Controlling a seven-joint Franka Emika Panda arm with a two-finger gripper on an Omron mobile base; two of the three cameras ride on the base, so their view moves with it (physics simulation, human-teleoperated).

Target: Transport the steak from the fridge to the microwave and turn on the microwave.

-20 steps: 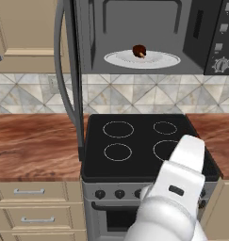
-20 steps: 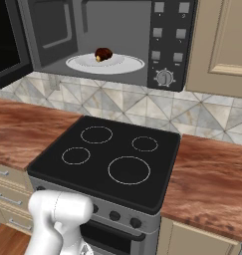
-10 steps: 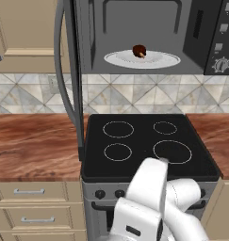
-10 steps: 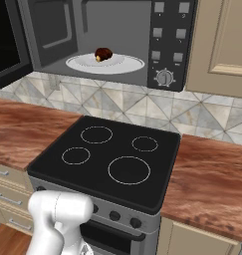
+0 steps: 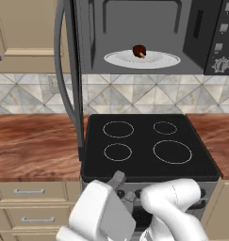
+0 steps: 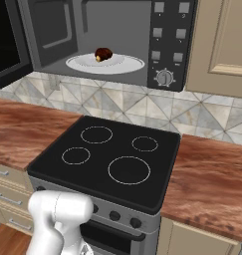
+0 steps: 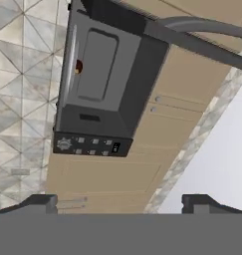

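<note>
Steak (image 5: 139, 50) sits on turntable plate (image 5: 156, 60) inside open microwave (image 6: 167, 40). Gripper (image 7: 120, 204) jaws wide, empty, well apart from it.

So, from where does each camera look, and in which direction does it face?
Left base view: behind the arm, left; faces the black four-ring stove and open black microwave; white arm low.
Right base view: behind, right; same stove, microwave, small dark brown steak.
Hand view: rolled, looking up at the microwave; open gripper at bottom.
</note>
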